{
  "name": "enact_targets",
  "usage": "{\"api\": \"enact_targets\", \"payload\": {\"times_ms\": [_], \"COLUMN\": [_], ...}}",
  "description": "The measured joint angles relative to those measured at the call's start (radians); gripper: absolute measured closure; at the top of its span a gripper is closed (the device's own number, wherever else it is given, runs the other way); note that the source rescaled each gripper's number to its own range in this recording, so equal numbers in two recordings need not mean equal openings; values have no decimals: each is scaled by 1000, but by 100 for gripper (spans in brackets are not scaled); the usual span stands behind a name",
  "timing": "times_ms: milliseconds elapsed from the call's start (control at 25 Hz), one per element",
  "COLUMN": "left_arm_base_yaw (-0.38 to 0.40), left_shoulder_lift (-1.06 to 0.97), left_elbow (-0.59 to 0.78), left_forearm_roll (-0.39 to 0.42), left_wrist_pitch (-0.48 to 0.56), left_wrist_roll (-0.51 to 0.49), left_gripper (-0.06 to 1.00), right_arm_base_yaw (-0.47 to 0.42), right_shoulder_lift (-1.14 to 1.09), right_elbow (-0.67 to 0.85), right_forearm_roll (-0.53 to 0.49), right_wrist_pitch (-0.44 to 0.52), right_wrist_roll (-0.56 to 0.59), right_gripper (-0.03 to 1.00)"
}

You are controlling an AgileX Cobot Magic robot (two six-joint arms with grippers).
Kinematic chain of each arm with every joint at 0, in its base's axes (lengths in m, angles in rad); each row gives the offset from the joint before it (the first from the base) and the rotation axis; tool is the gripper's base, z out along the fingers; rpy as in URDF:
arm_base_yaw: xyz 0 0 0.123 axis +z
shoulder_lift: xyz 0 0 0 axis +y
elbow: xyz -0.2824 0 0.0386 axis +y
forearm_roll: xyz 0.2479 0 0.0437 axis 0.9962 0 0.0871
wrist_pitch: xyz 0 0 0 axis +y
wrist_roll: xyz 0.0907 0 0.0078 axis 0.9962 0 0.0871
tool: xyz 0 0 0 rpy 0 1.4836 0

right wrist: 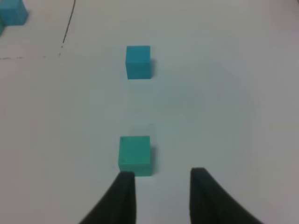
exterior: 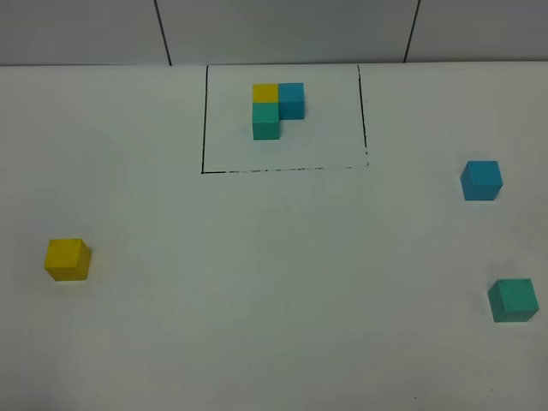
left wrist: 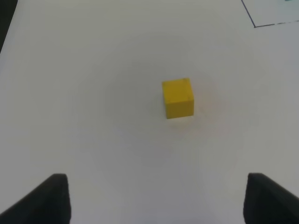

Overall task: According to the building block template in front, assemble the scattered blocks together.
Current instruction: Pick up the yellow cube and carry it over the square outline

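The building block template (exterior: 277,110) is an L of yellow, blue and teal-green cubes inside a black-lined rectangle at the back centre. A loose yellow block (exterior: 68,259) sits at the left and shows in the left wrist view as the yellow block (left wrist: 178,98), well ahead of my open left gripper (left wrist: 154,198). The blue block (exterior: 481,181) and the teal-green block (exterior: 513,300) lie at the right. My right gripper (right wrist: 159,179) is shut and empty. Its left fingertip (right wrist: 125,186) is just short of the teal-green block (right wrist: 135,155), with the blue block (right wrist: 138,61) farther ahead.
The white table (exterior: 274,282) stretches between the scattered blocks. A corner of the template's black line (left wrist: 261,21) shows in the left wrist view. The line's edge (right wrist: 67,25) and a template cube (right wrist: 13,11) show in the right wrist view. A grey panelled wall (exterior: 282,30) backs the table.
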Motion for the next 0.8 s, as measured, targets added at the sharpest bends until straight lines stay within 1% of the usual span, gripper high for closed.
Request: {"api": "enact_targets", "payload": {"times_ms": [560,680,800], "left_arm_base_yaw": [0,0,0], "left_shoulder_lift": [12,73,194], "left_elbow": [-3,-39,-102], "left_forearm_roll": [0,21,55], "left_wrist_pitch": [-4,-31,-60], "left_wrist_roll": [0,0,-12], "left_gripper": [23,24,24], "right_arm_base_yaw": [0,0,0], "right_shoulder_lift": [0,0,0], "right_elbow": [0,0,0], "right_forearm_roll": [0,0,0], "right_wrist_pitch": [0,0,0], "right_wrist_roll": [0,0,0], "right_gripper": [97,97,97]}}
